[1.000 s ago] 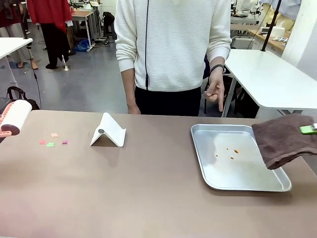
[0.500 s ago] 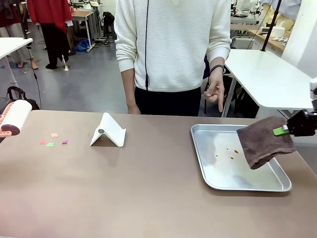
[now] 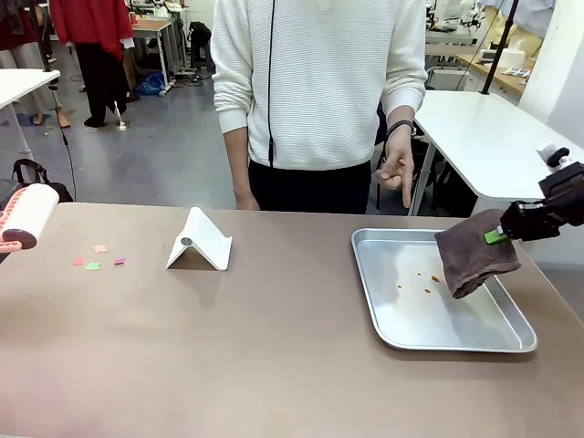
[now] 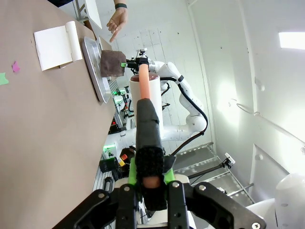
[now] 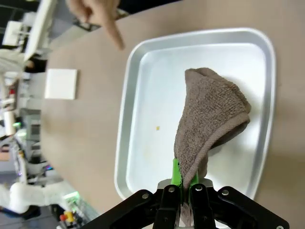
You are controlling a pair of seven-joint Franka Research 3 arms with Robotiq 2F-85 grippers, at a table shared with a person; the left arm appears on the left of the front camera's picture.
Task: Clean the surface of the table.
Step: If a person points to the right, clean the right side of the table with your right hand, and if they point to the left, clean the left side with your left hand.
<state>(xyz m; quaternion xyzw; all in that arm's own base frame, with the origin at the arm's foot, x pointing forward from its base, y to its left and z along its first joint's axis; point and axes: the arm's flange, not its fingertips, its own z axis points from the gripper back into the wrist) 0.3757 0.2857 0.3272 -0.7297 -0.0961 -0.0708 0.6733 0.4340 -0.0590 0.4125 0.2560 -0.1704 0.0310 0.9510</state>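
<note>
The wide brown table [image 3: 274, 365] has small coloured paper bits [image 3: 96, 257] at its far left. The right gripper [image 3: 500, 234] pinches a brown fuzzy towel [image 3: 470, 260] over the silver metal tray [image 3: 429, 319]; the left gripper [image 4: 150, 186] clamps a pink-handled roller [image 4: 143, 85]

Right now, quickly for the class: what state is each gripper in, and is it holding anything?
Left gripper: closed on the lint roller, by its handle.
Right gripper: closed on the brown towel, which hangs over the metal tray.
</note>
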